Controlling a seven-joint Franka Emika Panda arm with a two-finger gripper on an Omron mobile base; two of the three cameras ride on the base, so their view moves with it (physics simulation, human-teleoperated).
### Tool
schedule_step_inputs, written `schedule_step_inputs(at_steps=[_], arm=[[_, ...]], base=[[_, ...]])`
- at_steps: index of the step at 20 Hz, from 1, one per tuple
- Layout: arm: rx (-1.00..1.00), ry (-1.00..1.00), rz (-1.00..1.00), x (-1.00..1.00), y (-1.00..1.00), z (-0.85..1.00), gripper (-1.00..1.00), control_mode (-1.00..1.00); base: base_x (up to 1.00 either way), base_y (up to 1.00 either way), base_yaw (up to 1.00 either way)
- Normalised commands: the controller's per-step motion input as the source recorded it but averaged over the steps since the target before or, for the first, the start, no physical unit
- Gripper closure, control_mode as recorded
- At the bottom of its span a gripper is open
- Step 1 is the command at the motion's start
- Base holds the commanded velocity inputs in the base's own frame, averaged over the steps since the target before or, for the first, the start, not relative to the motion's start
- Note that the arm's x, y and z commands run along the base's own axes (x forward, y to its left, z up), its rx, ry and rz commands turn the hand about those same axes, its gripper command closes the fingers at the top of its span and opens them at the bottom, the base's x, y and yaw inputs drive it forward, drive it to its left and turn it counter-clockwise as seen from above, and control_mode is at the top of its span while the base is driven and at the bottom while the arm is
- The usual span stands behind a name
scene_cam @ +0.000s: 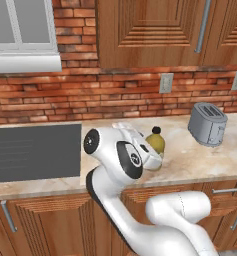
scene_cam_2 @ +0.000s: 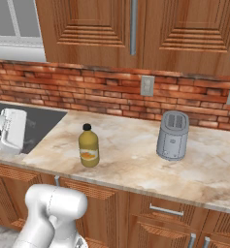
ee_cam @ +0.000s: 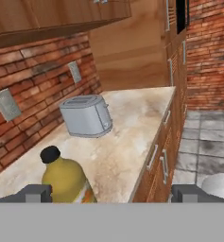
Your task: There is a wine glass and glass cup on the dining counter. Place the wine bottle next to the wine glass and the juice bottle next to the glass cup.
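Observation:
The juice bottle (scene_cam_2: pixel 89 146), squat and yellow with a black cap and an orange-white label, stands upright on the brick-backed worktop (scene_cam_2: pixel 136 160). In the left base view my arm hides part of the juice bottle (scene_cam: pixel 157 142). In the hand view my gripper (ee_cam: pixel 112 194) is open, its fingertips (ee_cam: pixel 38 193) far apart, and the juice bottle (ee_cam: pixel 66 179) stands just ahead, close to the left tip, with nothing gripped. The wine bottle, wine glass, glass cup and dining counter are out of view.
A grey toaster (scene_cam_2: pixel 173 135) stands on the worktop to the bottle's right, near the brick wall. A dark cooktop (scene_cam: pixel 35 150) lies to the left. Wooden wall cabinets (scene_cam_2: pixel 136 29) hang above, and drawers with metal handles (scene_cam_2: pixel 167 210) run below the front edge.

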Motion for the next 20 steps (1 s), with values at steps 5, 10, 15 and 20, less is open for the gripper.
schedule_step_inputs(at_steps=[5, 10, 15, 20], arm=[[-0.01, 0.01, -0.18, 0.26, -0.16, 0.00, -1.00, -1.00], [0.07, 0.13, -0.12, 0.08, -0.17, 0.01, -1.00, -1.00], [0.05, 0.04, 0.00, 0.04, -0.32, -0.01, -1.00, -1.00], [0.00, 0.00, 0.02, 0.08, -0.36, -0.07, -1.00, -1.00]], base=[[0.00, 0.00, 0.00], [0.00, 0.00, 0.00], [0.00, 0.00, 0.00], [0.00, 0.00, 0.00]])
